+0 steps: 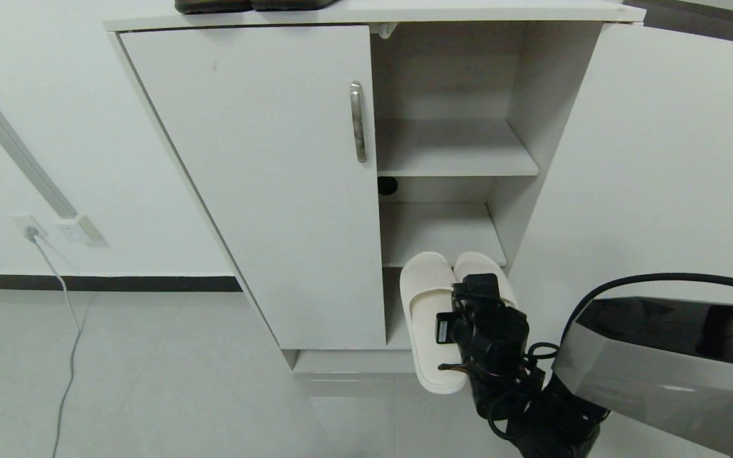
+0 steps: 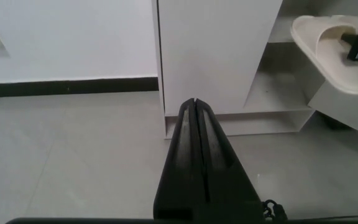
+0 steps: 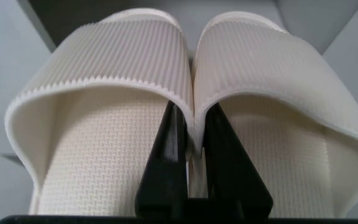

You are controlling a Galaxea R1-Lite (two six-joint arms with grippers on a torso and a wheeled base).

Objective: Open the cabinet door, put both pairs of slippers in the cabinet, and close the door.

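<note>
Right pincer [image 3: 194,127] gripping slippers [image 3: 104,68], cream, ribbed, paired side by side

floor [image 1: 150,394]: cabinet [image 1: 258,191], cable [image 1: 64,394] | cabinet top [image 1: 500,11]: dark slippers [image 1: 252,5]

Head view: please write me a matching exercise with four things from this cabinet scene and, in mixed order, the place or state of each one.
Things
1. white slippers
2. left cabinet door
3. right cabinet door
4. dark slippers

Places or states
A. swung open
B. on top of the cabinet
C. shut
D. clamped in the right gripper, in front of the lowest compartment

Pairs: 1-D, 2-C, 3-A, 4-B
</note>
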